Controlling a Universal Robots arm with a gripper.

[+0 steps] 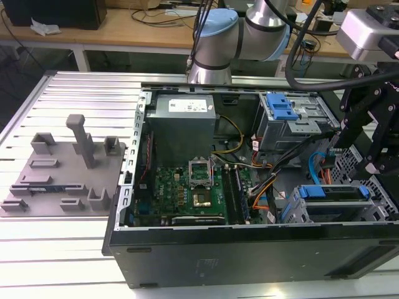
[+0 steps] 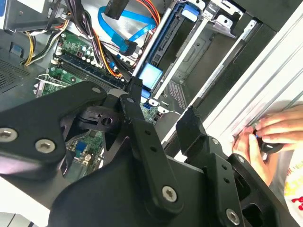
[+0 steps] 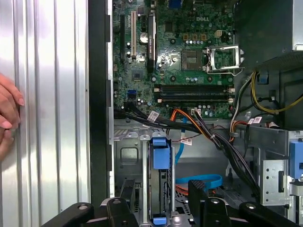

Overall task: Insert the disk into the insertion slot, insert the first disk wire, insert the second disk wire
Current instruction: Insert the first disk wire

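The disk (image 1: 330, 192) lies in the insertion slot (image 1: 293, 210), the low grey cage at the near corner of the open computer case on the exterior view's right. In the first wrist view the disk (image 3: 160, 156) is seen edge-on, with its blue carrier between the walls of the insertion slot (image 3: 125, 153). My gripper (image 1: 377, 159) hangs over that corner, a little above the cage. In both wrist views its black fingers stand apart, so my gripper (image 3: 162, 188) (image 2: 162, 99) is open and holds nothing. A loose blue wire (image 3: 206, 181) (image 2: 118, 33) curls beside the cage.
A taller grey cage with a blue latch (image 1: 282, 111) stands behind the slot. The motherboard (image 1: 187, 187) and a bundle of black and orange cables (image 3: 208, 132) fill the case floor. A person's hand (image 2: 270, 137) (image 3: 9, 113) rests on the ribbed table beside the case. A grey fixture (image 1: 62, 168) sits at the exterior view's left.
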